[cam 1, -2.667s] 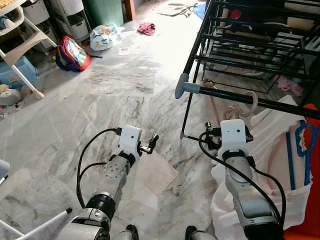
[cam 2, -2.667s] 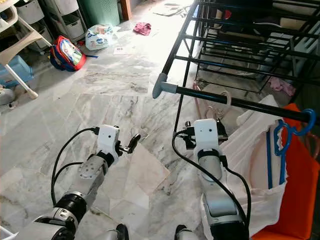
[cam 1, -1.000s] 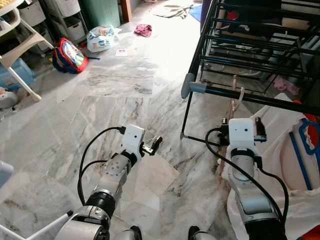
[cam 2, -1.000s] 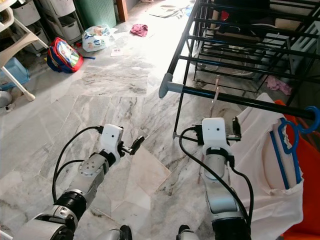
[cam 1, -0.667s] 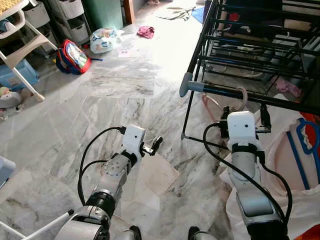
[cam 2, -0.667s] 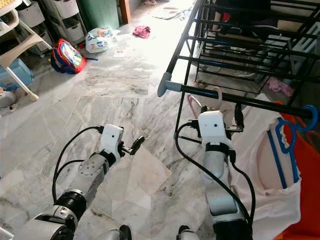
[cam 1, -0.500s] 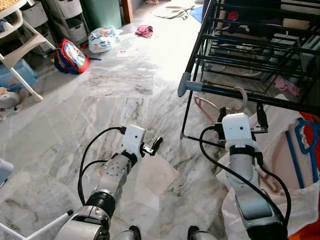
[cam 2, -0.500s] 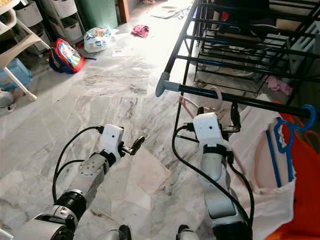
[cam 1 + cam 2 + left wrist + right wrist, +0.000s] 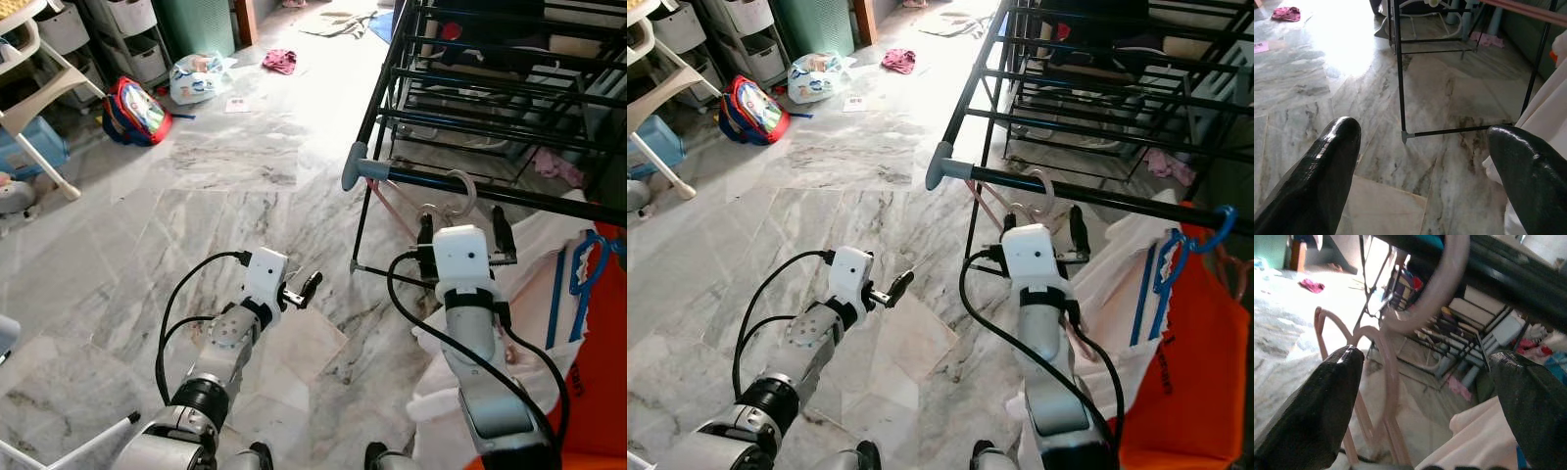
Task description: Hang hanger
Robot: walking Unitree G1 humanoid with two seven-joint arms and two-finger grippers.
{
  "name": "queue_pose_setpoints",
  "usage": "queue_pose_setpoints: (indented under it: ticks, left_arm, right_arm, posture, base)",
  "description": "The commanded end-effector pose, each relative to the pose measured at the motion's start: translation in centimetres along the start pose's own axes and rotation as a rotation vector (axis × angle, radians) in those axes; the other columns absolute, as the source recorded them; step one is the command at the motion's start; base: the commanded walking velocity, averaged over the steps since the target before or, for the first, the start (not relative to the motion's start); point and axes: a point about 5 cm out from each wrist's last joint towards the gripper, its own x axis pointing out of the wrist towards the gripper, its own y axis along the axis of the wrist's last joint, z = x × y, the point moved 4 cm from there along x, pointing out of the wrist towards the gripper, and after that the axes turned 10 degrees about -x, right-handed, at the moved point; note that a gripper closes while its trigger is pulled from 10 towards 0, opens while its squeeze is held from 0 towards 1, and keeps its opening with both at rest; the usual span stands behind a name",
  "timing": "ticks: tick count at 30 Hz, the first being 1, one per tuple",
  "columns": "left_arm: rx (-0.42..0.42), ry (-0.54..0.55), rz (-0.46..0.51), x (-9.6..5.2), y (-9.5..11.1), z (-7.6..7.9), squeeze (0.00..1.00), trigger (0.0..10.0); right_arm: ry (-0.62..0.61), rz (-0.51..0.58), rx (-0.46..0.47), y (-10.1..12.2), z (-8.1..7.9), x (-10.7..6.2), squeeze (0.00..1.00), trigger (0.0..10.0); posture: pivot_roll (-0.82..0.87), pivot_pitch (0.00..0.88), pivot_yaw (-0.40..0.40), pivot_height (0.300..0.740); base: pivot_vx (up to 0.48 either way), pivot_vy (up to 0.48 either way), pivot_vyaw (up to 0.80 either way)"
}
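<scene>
While my left gripper (image 9: 306, 289) hangs low over the marble floor (image 9: 216, 196) with its fingers apart and nothing between them, my right gripper (image 9: 460, 227) is raised just below the front rail (image 9: 509, 196) of the drying rack (image 9: 1097, 88), its two fingers spread wide and gripping nothing. In the right wrist view the pink hanger (image 9: 1386, 382) sits between those fingers (image 9: 1327, 401) but apart from both of them. Its hook (image 9: 460, 186) curls over the rail, and its pink arms slope down toward the floor just ahead of my right wrist. The rail ends in a grey cap (image 9: 355, 168) on my left side. Beside my right arm, cream cloth (image 9: 539, 255) drapes over an orange basket (image 9: 1176, 392), and a blue hanger (image 9: 1176, 255) hooks on the same rail farther to my right. In the left wrist view a thin black leg (image 9: 1398, 68) of the rack stands on the floor ahead of my left fingers (image 9: 1317, 176). Beyond the rail the rack's black bars run back in rows. Farther off on my left lie a red backpack (image 9: 139, 108), a plastic bag (image 9: 201, 76) and a pink rag (image 9: 281, 61), with a chair leg (image 9: 44, 147) near the edge
</scene>
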Motion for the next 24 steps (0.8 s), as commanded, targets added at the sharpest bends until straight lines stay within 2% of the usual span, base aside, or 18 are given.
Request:
queue_pose_setpoints:
  ticks: [1,5,11,15,24]
  left_arm:
    - [0.009,-0.003,-0.023,-0.3,-0.7,0.0,0.00,10.0]
    - [0.005,-0.012,-0.031,-0.1,-0.8,0.5,0.00,10.0]
    - [0.001,-0.020,-0.032,0.2,-0.7,0.8,0.00,10.0]
    - [0.001,-0.021,-0.031,0.2,-0.6,0.8,0.00,10.0]
    - [0.002,-0.024,-0.036,0.1,-0.8,0.9,0.00,10.0]
  right_arm:
    - [-0.016,0.009,0.018,0.5,0.6,-0.2,0.91,10.0]
    - [-0.015,0.001,0.010,0.1,0.9,-0.9,0.92,10.0]
    - [-0.012,0.002,0.009,0.1,1.1,-1.0,0.92,10.0]
    - [-0.001,0.025,0.005,0.7,1.3,-1.4,0.91,10.0]
    - [0.029,0.039,0.002,1.1,0.9,-1.9,0.92,10.0]
  posture:
    - [-0.08,0.170,0.073,0.740]
    - [-0.10,0.173,0.075,0.740]
    - [-0.10,0.172,0.075,0.740]
    - [-0.11,0.174,0.073,0.740]
    - [-0.11,0.180,0.069,0.740]
  base:
    - [0.000,0.000,0.00]
    - [-0.135,0.000,0.00]
    - [-0.282,0.000,0.00]
    - [-0.303,0.000,0.00]
    - [-0.301,0.000,0.00]
